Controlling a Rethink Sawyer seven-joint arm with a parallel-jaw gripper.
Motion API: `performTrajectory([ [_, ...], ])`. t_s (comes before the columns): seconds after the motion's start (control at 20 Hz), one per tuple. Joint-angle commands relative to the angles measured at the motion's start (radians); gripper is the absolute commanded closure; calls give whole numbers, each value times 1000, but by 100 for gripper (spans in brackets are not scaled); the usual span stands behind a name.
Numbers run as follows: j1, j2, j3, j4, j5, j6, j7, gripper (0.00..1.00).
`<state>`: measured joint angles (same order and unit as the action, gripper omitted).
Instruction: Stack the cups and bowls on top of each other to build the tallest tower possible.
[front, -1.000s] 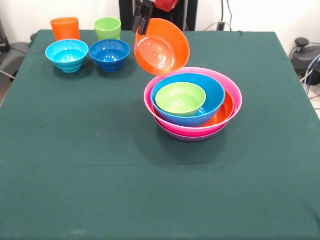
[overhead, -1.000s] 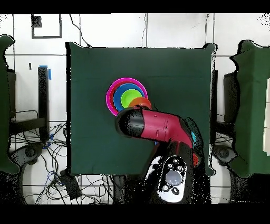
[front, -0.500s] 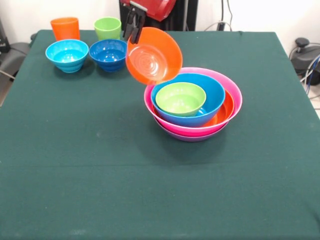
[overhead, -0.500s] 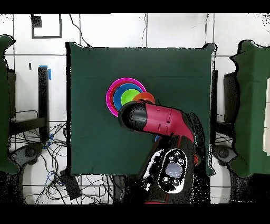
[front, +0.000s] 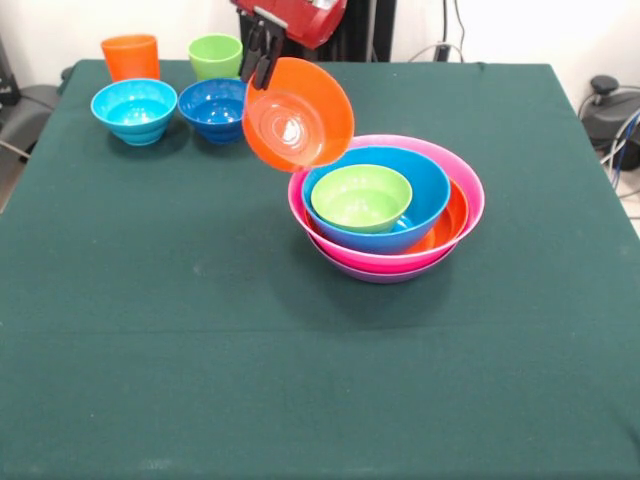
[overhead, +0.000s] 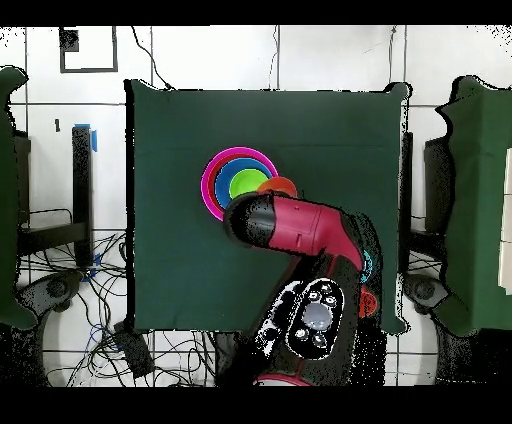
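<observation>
My gripper (front: 262, 52) is shut on the rim of a small orange bowl (front: 298, 114) and holds it tilted in the air, its inside facing the front camera, at the upper left of the tower (front: 386, 208). The tower is a nest of a purple, a pink (front: 470, 186) and an orange bowl, a blue bowl (front: 425, 185) and a small lime green bowl (front: 361, 197). The light blue bowl (front: 134, 110), the dark blue bowl (front: 217, 108), the orange cup (front: 131, 56) and the lime green cup (front: 215, 56) stand at the far left. Overhead, the arm hides my gripper; the tower (overhead: 238, 182) and orange bowl (overhead: 279, 186) show.
The green tablecloth (front: 200, 350) covers the whole table. Cables and a chair base lie on the floor beyond the table's right edge (front: 610, 110).
My gripper has carried the small orange bowl to the left and slightly down in the front view, away from the tower's far rim, and the bowl has turned more face-on.
</observation>
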<state>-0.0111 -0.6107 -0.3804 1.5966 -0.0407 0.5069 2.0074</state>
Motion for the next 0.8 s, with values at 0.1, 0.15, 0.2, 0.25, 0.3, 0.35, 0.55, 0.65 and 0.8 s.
performTrajectory([
  [0.1,103,40,-19,-39,62,134,265,100],
  [0.15,112,43,-26,-38,67,135,270,100],
  [0.2,116,47,-33,-43,72,139,274,100],
  [0.25,123,50,-40,-44,75,140,278,100],
  [0.3,128,50,-45,-43,77,142,281,100],
  [0.35,129,54,-49,-50,79,150,281,100],
  [0.55,141,61,-62,-56,83,160,294,100],
  [0.65,151,66,-73,-62,87,167,306,100],
  [0.8,157,72,-80,-67,90,168,311,100],
])
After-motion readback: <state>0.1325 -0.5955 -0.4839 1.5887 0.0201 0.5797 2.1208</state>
